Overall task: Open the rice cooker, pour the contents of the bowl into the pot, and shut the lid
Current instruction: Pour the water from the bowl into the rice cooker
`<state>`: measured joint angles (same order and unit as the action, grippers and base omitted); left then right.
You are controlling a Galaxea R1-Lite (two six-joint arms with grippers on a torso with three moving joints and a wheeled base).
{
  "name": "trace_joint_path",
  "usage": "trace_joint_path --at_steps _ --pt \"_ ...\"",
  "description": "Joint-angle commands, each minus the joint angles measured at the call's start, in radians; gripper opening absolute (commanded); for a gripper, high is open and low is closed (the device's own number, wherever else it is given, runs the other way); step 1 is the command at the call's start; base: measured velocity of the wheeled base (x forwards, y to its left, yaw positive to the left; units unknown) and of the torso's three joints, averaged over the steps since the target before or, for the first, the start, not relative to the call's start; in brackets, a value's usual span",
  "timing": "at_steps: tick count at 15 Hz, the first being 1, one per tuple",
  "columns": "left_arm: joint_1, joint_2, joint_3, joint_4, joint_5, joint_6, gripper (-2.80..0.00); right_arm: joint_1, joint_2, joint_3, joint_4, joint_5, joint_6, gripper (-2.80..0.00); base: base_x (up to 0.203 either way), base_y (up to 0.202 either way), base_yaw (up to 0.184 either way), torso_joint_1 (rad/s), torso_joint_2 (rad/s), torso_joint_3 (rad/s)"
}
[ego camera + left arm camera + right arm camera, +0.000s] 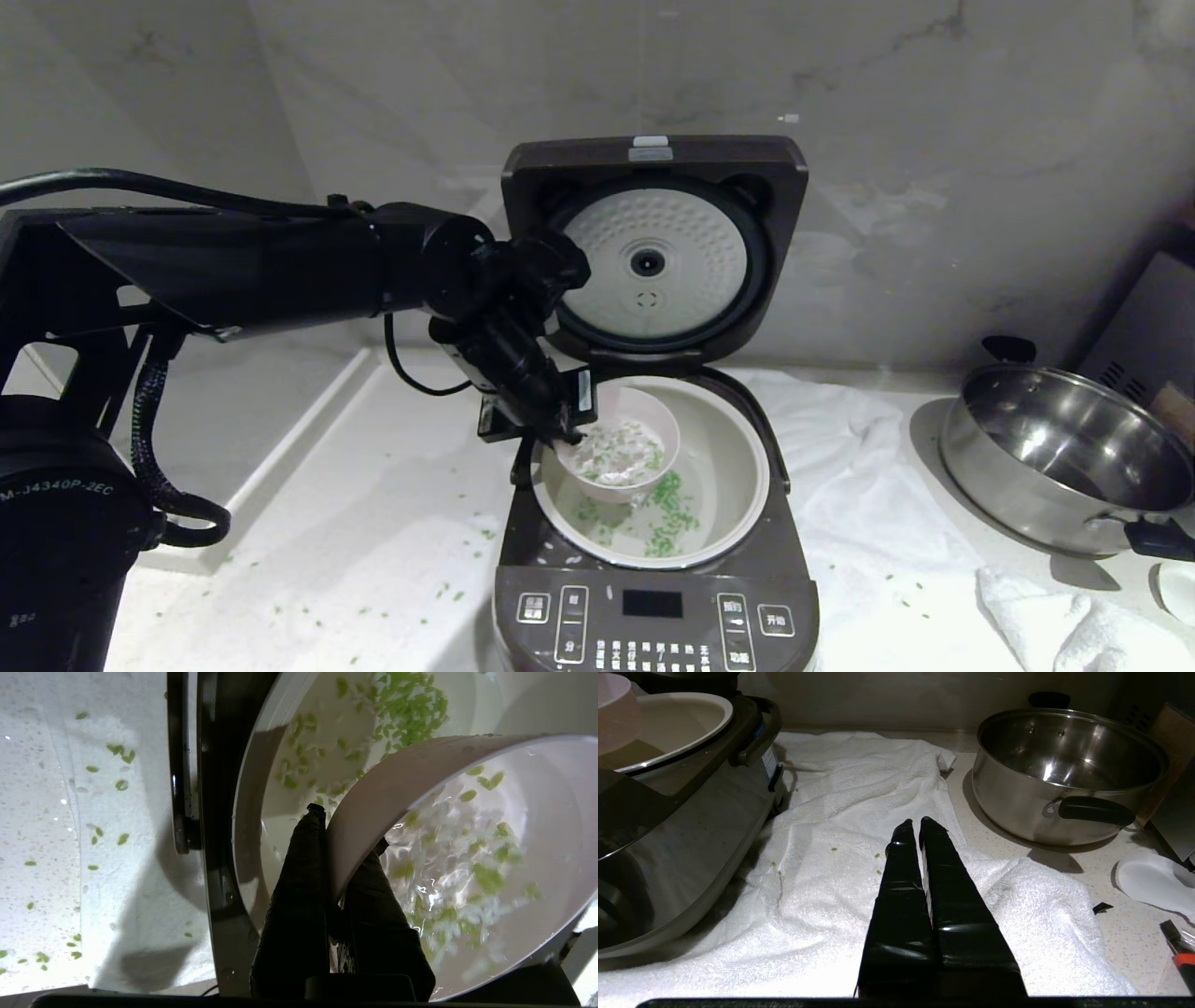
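The rice cooker stands open, its lid upright with the dimpled white disc facing me. My left gripper is shut on the rim of the pale pink bowl, one finger outside the wall and one inside. The bowl hangs tilted over the off-white pot. The contents, green bits with whitish grains and liquid, lie in the bowl; more green bits lie on the pot's floor. My right gripper is shut and empty over a white towel.
A shiny steel pan with a black handle stands at the right. A white towel lies between it and the cooker. Green bits are scattered on the counter left of the cooker. A marble wall rises close behind.
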<state>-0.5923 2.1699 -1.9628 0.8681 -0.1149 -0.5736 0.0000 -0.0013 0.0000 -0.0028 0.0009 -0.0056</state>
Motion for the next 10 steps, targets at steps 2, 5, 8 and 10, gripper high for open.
trace_joint_path --at_steps 2,5,8,10 --pt "-0.019 0.027 -0.001 -0.046 0.0 -0.034 -2.8 0.0 0.0 0.002 0.0 0.001 -0.001 -2.8 0.0 0.0 0.0 0.0 0.0 0.0" --pt "-0.036 0.034 -0.001 -0.076 0.003 -0.034 -2.8 0.0 0.0 0.002 0.0 0.001 -0.002 -2.8 0.0 0.0 0.0 0.0 0.0 0.0" --pt "-0.04 0.045 -0.001 -0.092 0.007 -0.041 -2.8 0.0 0.0 0.002 0.0 0.001 -0.001 -2.8 0.0 0.0 0.0 0.0 0.0 0.0" --pt "-0.04 0.049 -0.001 -0.114 0.009 -0.044 -2.8 0.0 0.0 0.002 0.0 0.001 -0.001 -2.8 0.0 0.0 0.0 0.0 0.0 0.0"
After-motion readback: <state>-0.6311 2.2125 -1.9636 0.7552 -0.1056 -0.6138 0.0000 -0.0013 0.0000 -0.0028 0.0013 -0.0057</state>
